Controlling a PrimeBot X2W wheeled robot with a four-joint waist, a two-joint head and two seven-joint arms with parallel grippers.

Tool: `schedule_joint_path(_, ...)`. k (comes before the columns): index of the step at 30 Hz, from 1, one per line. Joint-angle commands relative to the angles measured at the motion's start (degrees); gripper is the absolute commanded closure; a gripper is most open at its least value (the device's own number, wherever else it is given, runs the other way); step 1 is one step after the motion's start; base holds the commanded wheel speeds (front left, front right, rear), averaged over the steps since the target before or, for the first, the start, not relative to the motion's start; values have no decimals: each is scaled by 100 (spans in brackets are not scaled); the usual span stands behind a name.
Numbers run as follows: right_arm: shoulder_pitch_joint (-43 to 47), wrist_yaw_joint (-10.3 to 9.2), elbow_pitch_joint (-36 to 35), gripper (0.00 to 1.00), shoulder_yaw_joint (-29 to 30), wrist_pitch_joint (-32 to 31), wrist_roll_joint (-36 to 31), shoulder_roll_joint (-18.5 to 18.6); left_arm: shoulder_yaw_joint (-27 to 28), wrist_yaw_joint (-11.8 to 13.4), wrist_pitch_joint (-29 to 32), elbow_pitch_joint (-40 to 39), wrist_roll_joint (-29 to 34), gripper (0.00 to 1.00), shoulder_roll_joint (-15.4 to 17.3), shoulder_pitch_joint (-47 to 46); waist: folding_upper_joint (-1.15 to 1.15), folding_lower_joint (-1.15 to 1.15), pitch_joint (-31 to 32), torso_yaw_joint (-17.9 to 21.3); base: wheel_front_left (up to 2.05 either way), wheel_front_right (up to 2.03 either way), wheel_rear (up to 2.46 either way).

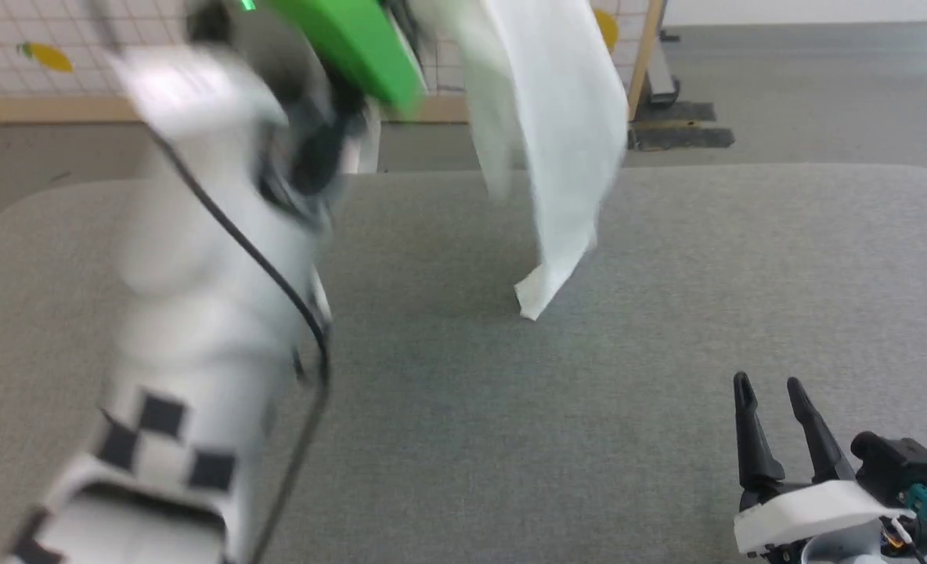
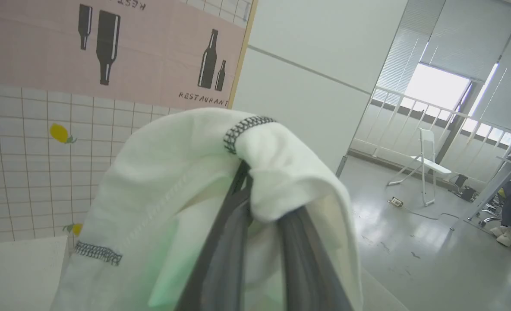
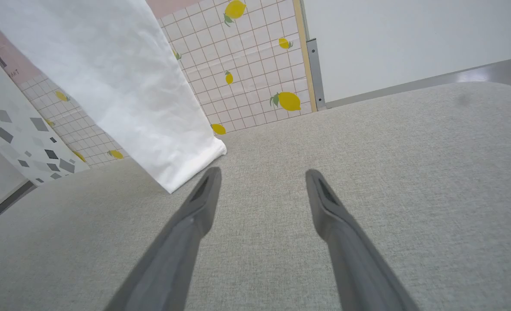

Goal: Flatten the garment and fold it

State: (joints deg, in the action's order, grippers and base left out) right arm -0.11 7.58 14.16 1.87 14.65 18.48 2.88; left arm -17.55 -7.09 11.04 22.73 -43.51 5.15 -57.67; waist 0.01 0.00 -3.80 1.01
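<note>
Aloft: left gripper (image 2: 247, 172) fingers clamped on the garment (image 1: 557, 149), which hangs from them, lowest corner near the grey counter (image 1: 706, 258), contact unclear. Right gripper (image 1: 767, 385) low over counter, fingers apart, empty.

Work surface: grey woven-fabric table top (image 1: 706, 258) with rounded corners. Behind it stands a white tiled panel (image 3: 255, 65) printed with yellow lemons, edged by a wooden frame (image 1: 41, 110). Above the tiles is a pink panel (image 2: 152, 56) with black bottle silhouettes and the word RESTAURANT. A plain white wall (image 2: 316, 56) adjoins. Floor (image 2: 411, 259): grey, glossy, reflecting daylight. Bright window (image 2: 436, 88) flanked by blinds, with a white railing (image 2: 415, 100) in front. A white folding chair (image 2: 428, 162) stands near the railing.
</note>
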Motion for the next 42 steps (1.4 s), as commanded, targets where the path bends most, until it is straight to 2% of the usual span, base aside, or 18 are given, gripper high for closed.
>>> schedule_joint_path(1,55,-9,-8,0,16,34,-4,-1,-228,-37,68,-1,63,100,-37,467,-1,0,114,110,0,0,0)
schedule_joint_path(7,94,-9,-41,0,56,34,-59,-1,-1476,-11,640,499,514,100,27,2178,-1,0,97,97,0,0,0)
schedule_joint_path(11,118,-9,-49,0,55,34,-61,-1,-1911,71,1106,929,537,100,29,2933,-1,0,100,59,0,0,0)
schedule_joint_path(14,147,-9,-42,0,36,34,-50,-1,-1884,168,1137,981,423,100,12,3162,-1,0,131,0,0,0,0)
schedule_joint_path(15,167,-9,-32,0,29,34,-44,-1,-1770,218,1059,924,318,76,-1,3207,-1,0,170,-26,0,0,0)
schedule_joint_path(16,194,-9,-20,0,27,34,-40,-1,-1688,267,995,841,271,0,13,3222,-1,0,217,-54,0,0,0)
schedule_joint_path(19,266,-9,5,0,35,34,-29,-1,-1386,387,887,481,66,0,109,3268,-1,0,332,-125,0,0,0)
schedule_joint_path(23,392,-9,6,0,94,34,-16,-1,-878,652,799,-260,-205,0,406,3429,-1,0,481,-267,0,0,0)
schedule_joint_path(27,445,-9,-11,0,152,34,-23,-1,-277,1072,503,-1048,-287,0,790,3709,-1,0,557,-399,0,0,0)
schedule_joint_path(29,439,-9,-15,0,164,35,-19,-1,87,1252,107,-1383,-266,0,941,3898,-1,0,580,-439,0,0,0)
schedule_joint_path(33,423,-9,0,0,186,35,-4,-1,528,1372,-1172,-1777,297,0,1284,4362,-1,0,612,-482,0,0,0)
schedule_joint_path(36,420,-9,9,0,202,35,-8,-1,468,1384,-2136,-1702,936,0,1433,4772,-1,0,610,-516,0,0,0)
schedule_joint_path(38,409,-9,35,0,201,35,-30,-1,439,1402,-2442,-1585,1183,0,1385,4969,-1,0,598,-522,0,0,0)
schedule_joint_path(42,394,-9,244,0,277,-47,-147,-1,498,1379,-2594,-1530,1534,0,1098,5288,-1,0,544,-539,0,0,0)
